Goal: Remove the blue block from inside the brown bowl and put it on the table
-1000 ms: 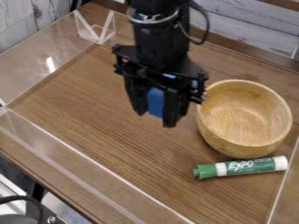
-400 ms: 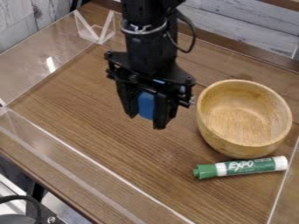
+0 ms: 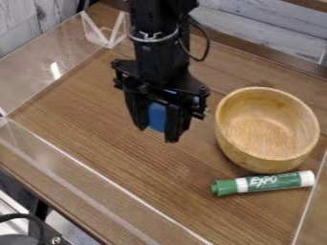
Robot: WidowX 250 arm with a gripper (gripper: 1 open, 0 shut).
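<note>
My gripper [image 3: 157, 122] hangs over the table [image 3: 90, 115], left of the brown bowl [image 3: 266, 126], and is shut on the blue block [image 3: 157, 116]. The block shows as a bright-blue strip between the black fingers, held upright. The bowl's inside looks empty. The fingertips hover a little above the wood-grain surface; I cannot tell whether the block's lower end touches it.
A green-and-white Expo marker [image 3: 262, 182] lies on the table in front of the bowl. Low clear acrylic walls [image 3: 52, 72] edge the tabletop, with a clear stand [image 3: 105, 33] at the back left.
The gripper has carried the blue block leftward, farther from the bowl, and slightly lower. The bowl and marker have not moved.
</note>
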